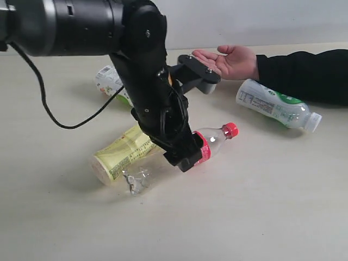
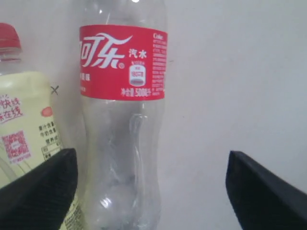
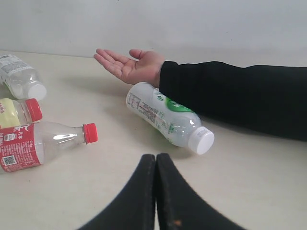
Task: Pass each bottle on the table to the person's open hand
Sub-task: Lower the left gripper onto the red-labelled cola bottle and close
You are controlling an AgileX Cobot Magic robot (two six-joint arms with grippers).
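Your left pincer stands released, its jaws wide apart over the red-label bottle, which lies on the tabletop. Just beside this bottle lies the yellow bottle; the open hand is palm up, well apart from it. Your right pincer is clenched on nothing.

Red-label bottle just beside second bottle, perhaps touching, on table.

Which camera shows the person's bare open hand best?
The right wrist view: the bare open hand lies palm up, unobstructed. The exterior view shows it beside the robot arm's grey bracket. The left wrist view misses it.
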